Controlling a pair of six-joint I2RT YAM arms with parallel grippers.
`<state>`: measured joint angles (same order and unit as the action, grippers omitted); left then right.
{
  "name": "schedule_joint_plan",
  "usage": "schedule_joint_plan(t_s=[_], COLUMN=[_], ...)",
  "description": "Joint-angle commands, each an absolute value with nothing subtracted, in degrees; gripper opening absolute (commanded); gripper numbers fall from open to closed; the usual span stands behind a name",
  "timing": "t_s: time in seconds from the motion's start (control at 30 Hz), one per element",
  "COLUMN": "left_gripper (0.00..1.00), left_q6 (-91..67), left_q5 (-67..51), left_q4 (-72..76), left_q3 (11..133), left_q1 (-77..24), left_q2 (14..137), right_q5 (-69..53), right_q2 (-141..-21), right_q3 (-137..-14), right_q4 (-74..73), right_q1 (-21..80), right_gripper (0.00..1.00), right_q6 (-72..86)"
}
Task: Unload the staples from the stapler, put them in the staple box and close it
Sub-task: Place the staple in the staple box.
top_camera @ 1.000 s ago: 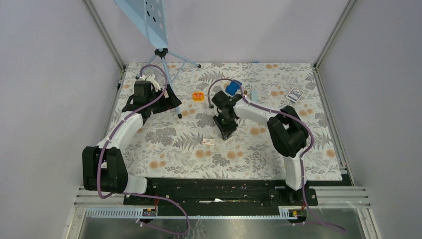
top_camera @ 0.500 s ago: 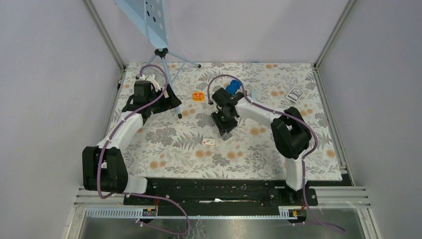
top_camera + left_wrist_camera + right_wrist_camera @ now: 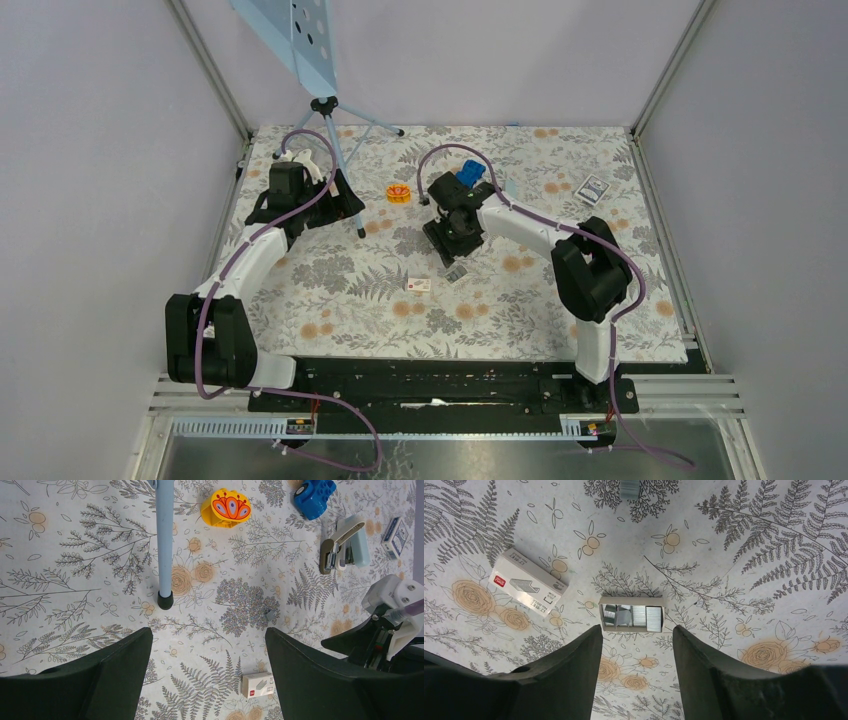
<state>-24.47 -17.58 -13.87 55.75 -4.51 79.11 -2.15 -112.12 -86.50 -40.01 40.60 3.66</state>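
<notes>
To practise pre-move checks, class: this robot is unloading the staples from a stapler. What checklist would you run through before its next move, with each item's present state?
1. Right gripper open, nothing between its fingers: ok.
2. Left gripper open and empty: ok.
3. Staples lying loose, outside the stapler: ok.
4. Stapler appears opened, apart from both grippers: ok.
5. Stapler magazine fully emptied: cannot tell, too small to see.
6. Small white box clear of the right gripper's fingers: ok.
</notes>
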Motion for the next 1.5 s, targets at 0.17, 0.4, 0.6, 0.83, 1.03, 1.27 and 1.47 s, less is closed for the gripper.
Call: schedule_joint_plan(t_s=[0.17, 0.4, 0.6, 0.83, 1.03, 1.27, 1.47], left_gripper=[0.87, 0.87, 0.87, 0.87, 0.87, 0.87, 0.87], left_q6=[-24.7, -24.7, -24.7, -24.69, -24.68, -24.7, -24.7], left_q5=[-18.28, -18.2, -18.23, -18.2, -18.13, -18.16, -18.24], left_q4=[-11.6, -11.6, -11.62, -11.6, -11.69, -11.69, -11.69], left_q3=[55.85, 55.81, 55.83, 55.79, 55.81, 55.88, 55.91], left_q1=[-4.45, -4.47, -4.46, -4.48, -4.47, -4.48, -4.48], left_q2=[76.72, 76.93, 76.99, 76.95, 76.99, 77.07, 77.15], right_q5=[-4.62, -6.5, -6.29, -5.67, -5.8, -5.65, -5.45], right_q2=[-112.91, -114.36, -115.16, -115.9, -116.18, -116.32, -116.46], right_q3=[-85.7, -85.18, -85.09, -84.87, -84.73, -84.7, -84.81], right_q4=[-40.71, -41.11, -41.03, -40.96, -40.94, -41.04, -41.12], right_q1=[39.29, 39.29, 39.25, 39.16, 39.11, 39.07, 39.05], right_gripper=[0.62, 0.61, 0.61, 0.61, 0.59, 0.54, 0.5], right_q6=[0.83, 0.27, 0.4, 0.7, 0.73, 0.79, 0.7])
